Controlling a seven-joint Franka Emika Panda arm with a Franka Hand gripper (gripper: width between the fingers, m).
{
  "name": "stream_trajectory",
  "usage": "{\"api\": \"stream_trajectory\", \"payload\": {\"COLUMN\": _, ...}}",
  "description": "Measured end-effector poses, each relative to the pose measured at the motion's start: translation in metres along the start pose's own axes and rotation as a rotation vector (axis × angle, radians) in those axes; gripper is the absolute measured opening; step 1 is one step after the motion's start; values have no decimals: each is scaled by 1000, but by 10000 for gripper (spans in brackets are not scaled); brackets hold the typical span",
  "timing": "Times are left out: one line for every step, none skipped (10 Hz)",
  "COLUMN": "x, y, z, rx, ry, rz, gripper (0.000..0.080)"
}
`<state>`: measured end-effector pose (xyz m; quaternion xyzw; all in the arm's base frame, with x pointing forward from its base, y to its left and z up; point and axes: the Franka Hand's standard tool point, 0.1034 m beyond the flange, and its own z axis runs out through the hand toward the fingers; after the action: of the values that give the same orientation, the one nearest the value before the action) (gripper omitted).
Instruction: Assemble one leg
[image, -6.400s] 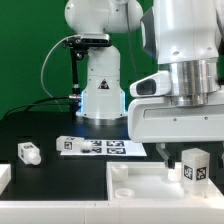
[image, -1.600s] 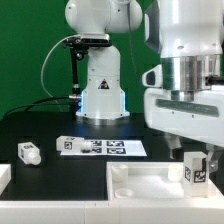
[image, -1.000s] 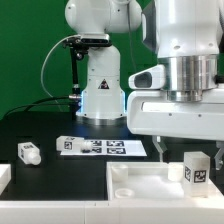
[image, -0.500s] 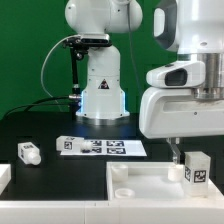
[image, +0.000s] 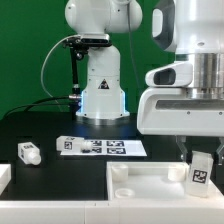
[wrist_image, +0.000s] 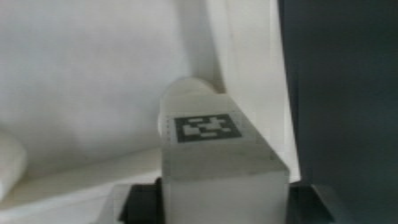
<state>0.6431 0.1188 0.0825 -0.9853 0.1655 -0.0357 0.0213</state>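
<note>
1. Taking the marker board (image: 100, 147) as our landmark and starting at the exterior view's left, we see a spare leg (image: 28, 152) lying flat on the black counter (image: 45, 130), well apart from the board and untouched.
2. Just in front of the board, and running off to its right, lies the large white tray-like piece (image: 135, 185), with three holes showing near its edges.
3. Far to the board's right, a leg (image: 201, 172) stands upright and slightly tilted over that piece, directly under the gripper (image: 200, 160).
4. In the wrist view we see the leg (wrist_image: 217, 150) running up between the dark pads (wrist_image: 143, 200), so we judge the jaws closed narrowly on it.
5. We judge the task midway: the leg is picked up and brought to the tray-like piece, but seating it in a hole is left.
6. We cannot tell whether the leg's foot touches the piece or which hole it faces; the frame edge cuts it off.
</note>
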Motion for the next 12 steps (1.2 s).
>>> {"api": "stream_trajectory", "payload": {"x": 0, "y": 0, "z": 0, "rx": -5, "ry": 3, "rz": 90, "gripper": 291}}
{"api": "stream_trajectory", "payload": {"x": 0, "y": 1, "z": 0, "rx": -6, "ry": 4, "rz": 200, "gripper": 291}}
{"api": "stream_trajectory", "payload": {"x": 1, "y": 2, "z": 0, "rx": 0, "ry": -2, "rz": 353, "gripper": 291}}
{"api": "stream_trajectory", "payload": {"x": 1, "y": 3, "z": 0, "rx": 10, "ry": -14, "rz": 538, "gripper": 291}}
{"api": "stream_trajectory", "payload": {"x": 2, "y": 4, "z": 0, "rx": 19, "ry": -21, "rz": 711, "gripper": 291}}
{"api": "stream_trajectory", "payload": {"x": 3, "y": 6, "z": 1, "rx": 29, "ry": -27, "rz": 855, "gripper": 291}}
{"api": "stream_trajectory", "payload": {"x": 4, "y": 7, "z": 1, "rx": 40, "ry": -35, "rz": 999, "gripper": 291}}
{"api": "stream_trajectory", "payload": {"x": 4, "y": 8, "z": 1, "rx": 46, "ry": -36, "rz": 1027, "gripper": 291}}
{"api": "stream_trajectory", "payload": {"x": 4, "y": 8, "z": 1, "rx": 46, "ry": -36, "rz": 1004, "gripper": 291}}
{"api": "stream_trajectory", "payload": {"x": 4, "y": 8, "z": 1, "rx": 46, "ry": -37, "rz": 1004, "gripper": 375}}
{"api": "stream_trajectory", "payload": {"x": 4, "y": 9, "z": 1, "rx": 44, "ry": -33, "rz": 943, "gripper": 375}}
{"api": "stream_trajectory", "payload": {"x": 5, "y": 11, "z": 4, "rx": 43, "ry": -32, "rz": 713, "gripper": 558}}
